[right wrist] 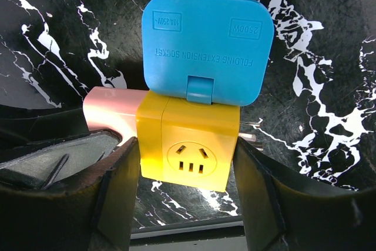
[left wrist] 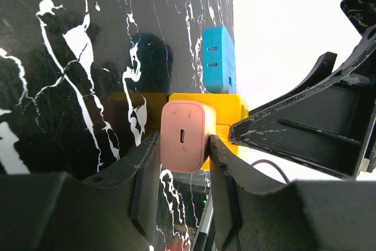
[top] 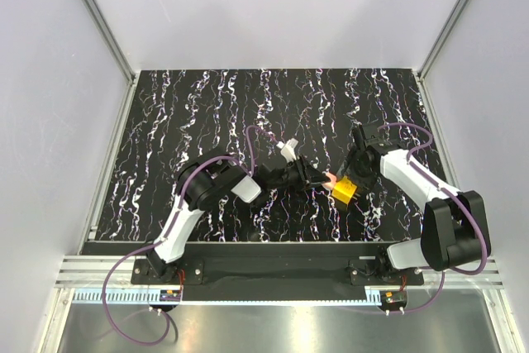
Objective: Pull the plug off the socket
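A pink plug (left wrist: 184, 135) sits flush against the side of a yellow cube socket (right wrist: 188, 142), which has a blue folding adapter (right wrist: 205, 45) on its far face. My left gripper (left wrist: 184, 140) is shut on the pink plug, with a finger pressed on each side. My right gripper (right wrist: 187, 145) is shut on the yellow socket, its fingers against the two side faces. In the top view the socket (top: 345, 189) lies at the table's front centre-right, with the left gripper (top: 317, 176) and right gripper (top: 354, 171) meeting on it. The plug (right wrist: 108, 107) also shows in the right wrist view.
The black marbled table (top: 207, 113) is bounded by white walls at the back and sides. A metal rail (top: 273, 274) runs along the near edge. Metal prongs (right wrist: 249, 138) stick out of the socket's right side. The blue adapter (left wrist: 218, 60) is attached to the yellow socket.
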`<act>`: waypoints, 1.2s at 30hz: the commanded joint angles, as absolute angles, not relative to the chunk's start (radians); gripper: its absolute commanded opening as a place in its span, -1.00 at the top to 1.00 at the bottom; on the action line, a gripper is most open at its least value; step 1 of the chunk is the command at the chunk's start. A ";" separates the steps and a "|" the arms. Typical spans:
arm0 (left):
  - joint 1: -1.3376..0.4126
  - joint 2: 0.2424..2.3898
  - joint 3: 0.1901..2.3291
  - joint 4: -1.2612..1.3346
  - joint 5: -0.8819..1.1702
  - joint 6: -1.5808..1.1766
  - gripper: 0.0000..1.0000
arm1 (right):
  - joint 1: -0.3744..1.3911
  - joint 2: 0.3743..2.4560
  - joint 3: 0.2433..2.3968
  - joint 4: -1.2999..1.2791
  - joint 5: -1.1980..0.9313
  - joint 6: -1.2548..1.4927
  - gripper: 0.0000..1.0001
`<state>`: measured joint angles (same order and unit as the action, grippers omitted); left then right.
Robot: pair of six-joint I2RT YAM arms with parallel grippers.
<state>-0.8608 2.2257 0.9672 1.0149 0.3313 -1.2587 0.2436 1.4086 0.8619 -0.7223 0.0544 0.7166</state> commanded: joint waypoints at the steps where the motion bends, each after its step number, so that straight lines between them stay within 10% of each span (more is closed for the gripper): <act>1: -0.821 2.183 0.928 1.031 0.261 -1.227 1.00 | 0.239 1.496 0.772 -0.805 0.173 0.744 1.00; 36: -0.778 2.085 0.841 0.957 0.190 -1.194 1.00 | 0.241 1.509 0.781 -0.825 0.207 0.770 1.00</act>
